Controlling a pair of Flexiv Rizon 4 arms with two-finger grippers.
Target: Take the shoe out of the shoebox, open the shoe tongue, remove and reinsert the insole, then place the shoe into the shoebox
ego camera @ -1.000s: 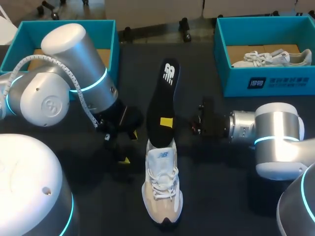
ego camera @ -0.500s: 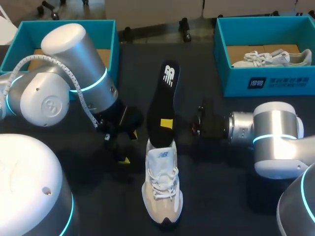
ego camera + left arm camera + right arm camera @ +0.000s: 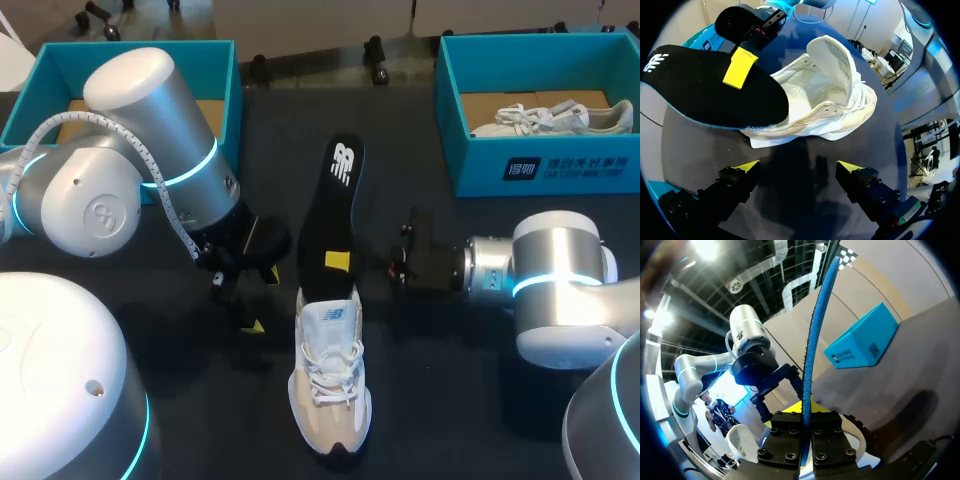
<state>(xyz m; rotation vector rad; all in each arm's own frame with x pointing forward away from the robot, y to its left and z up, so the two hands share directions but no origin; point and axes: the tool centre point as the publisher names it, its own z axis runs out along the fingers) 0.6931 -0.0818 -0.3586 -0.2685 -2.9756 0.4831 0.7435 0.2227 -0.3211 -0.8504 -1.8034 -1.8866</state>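
Seen from above, a dark table (image 3: pixel 450 400) with two robot arms coming in from the left and right edges.

Nearest the near edge, at the middle, lies a white lace-up shoe (image 3: pixel 330 385), sole down, toe toward the near edge and heel toward the far edge. The left wrist view shows its tongue folded up and its mouth open.

Just beyond, left of the shoe's heel, the left gripper (image 3: pixel 797 170) hangs low over the table. Its yellow-tipped fingers are spread wide, with nothing between them.

From the right, the right gripper (image 3: pixel 340 261) pinches a black insole (image 3: pixel 330 215) by its long edge, one yellow tip on the upper face. The right wrist view shows the insole edge-on, clamped between both fingers. The insole runs from the shoe's heel opening toward the far edge. Its near end overlaps the collar, but whether it sits inside cannot be told.

At the far corners stand two teal shoeboxes, the left box (image 3: pixel 225 70) and the right box (image 3: pixel 470 165). The right one holds a second shoe (image 3: pixel 550 118).

The insole is probably thin, light foam that bends and droops away from the grip. A pinch near the middle of its edge suits it. The shoe looks light with a soft upper, so it may slide on the table. The firmer heel collar or midfoot sides seem the best places to steady it.
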